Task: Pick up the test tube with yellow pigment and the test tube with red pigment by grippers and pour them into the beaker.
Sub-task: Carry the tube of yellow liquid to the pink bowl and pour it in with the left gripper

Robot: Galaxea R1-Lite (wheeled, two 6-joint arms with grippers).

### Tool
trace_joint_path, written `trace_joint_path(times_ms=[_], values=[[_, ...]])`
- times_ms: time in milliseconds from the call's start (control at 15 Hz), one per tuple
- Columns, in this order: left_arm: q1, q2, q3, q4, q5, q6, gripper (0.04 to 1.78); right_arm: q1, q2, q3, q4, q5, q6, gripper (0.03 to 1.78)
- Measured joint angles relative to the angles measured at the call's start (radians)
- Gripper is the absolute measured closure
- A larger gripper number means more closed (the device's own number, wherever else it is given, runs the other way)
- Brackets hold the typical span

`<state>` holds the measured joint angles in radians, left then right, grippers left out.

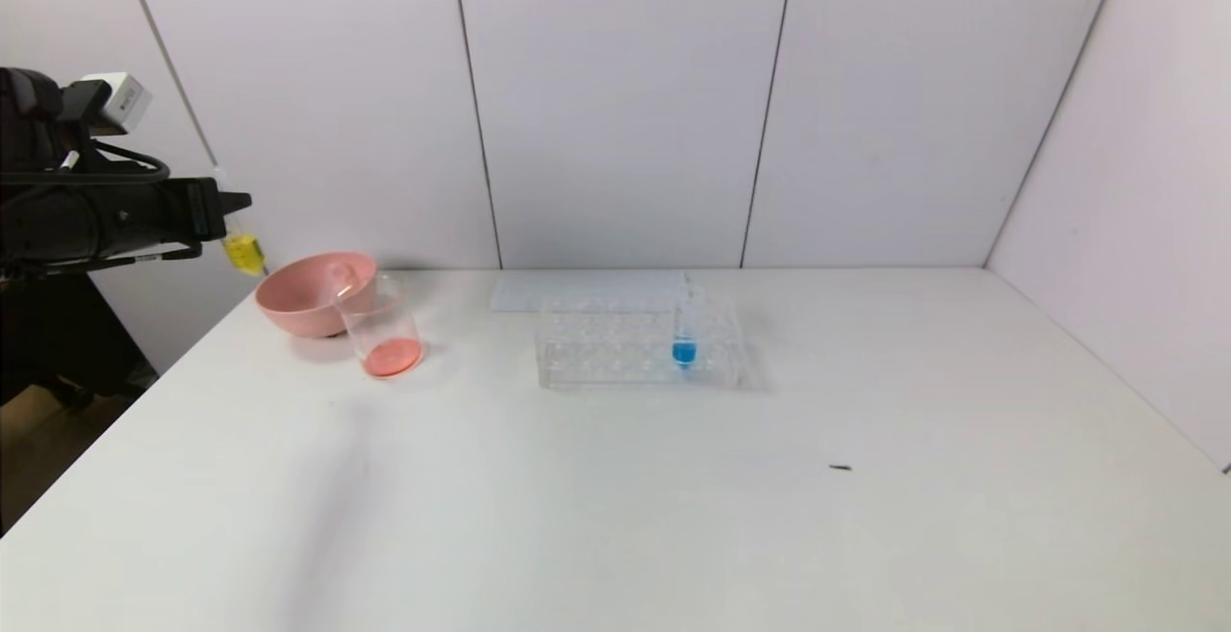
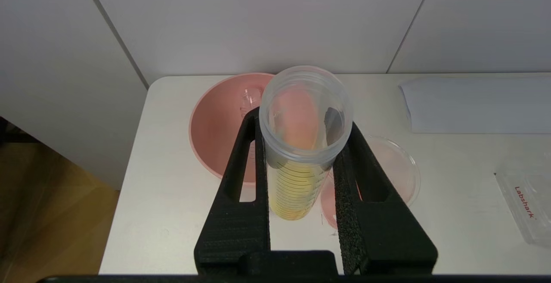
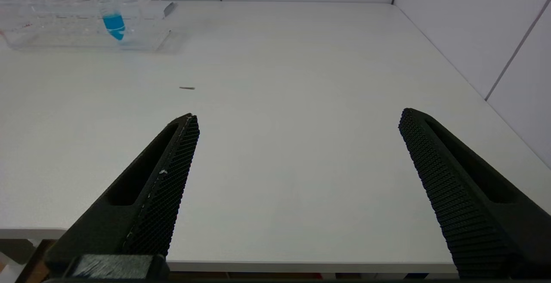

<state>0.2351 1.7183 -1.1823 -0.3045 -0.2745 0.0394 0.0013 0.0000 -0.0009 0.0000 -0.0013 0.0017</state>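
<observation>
— What have you got in your left claw?

— My left gripper (image 2: 301,123) is clamped on the test tube with yellow pigment (image 2: 299,162), jaws pressed to its sides just under the open mouth. It hangs roughly upright in the air at my far left, above and beside the table's (image 1: 615,517) back-left corner. From my head I see the yellow tip (image 1: 244,253) poking out below the black jaws; the tube's clear top shows faintly above them.

— And the beaker?

— The beaker (image 1: 382,329) stands on the table just in front of the pink bowl (image 1: 308,290), touching or nearly so; I cannot tell which. It has a layer of red-orange liquid at the bottom. From my left wrist, my own jaw and the tube cover much of it.

— The red tube?

— Something clear lies inside the bowl (image 2: 251,98), too faint to name. I cannot make out a red tube anywhere.

— What else is there?

— A clear rack (image 1: 640,348) mid-table holds one tube with blue liquid (image 1: 684,339), and a pale sheet (image 1: 587,290) lies behind it. A small dark speck (image 1: 841,467) sits toward the right.

— Your right claw?

— My right gripper (image 3: 297,119) hovers over the near edge of the table with its jaws wide apart, holding nothing. It is out of my head's sight.
</observation>
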Motion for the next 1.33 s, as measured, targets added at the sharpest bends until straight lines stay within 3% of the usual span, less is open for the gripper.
trace_joint_path(times_ms=[733, 1333], values=[[0.023, 0.059, 0.011, -0.020, -0.078, 0.092, 1.38, 0.000, 0.000, 0.000, 0.000, 0.000, 0.000, 0.11], [0.031, 0.079, 0.007, -0.009, -0.088, 0.230, 1.38, 0.000, 0.000, 0.000, 0.000, 0.000, 0.000, 0.11]])
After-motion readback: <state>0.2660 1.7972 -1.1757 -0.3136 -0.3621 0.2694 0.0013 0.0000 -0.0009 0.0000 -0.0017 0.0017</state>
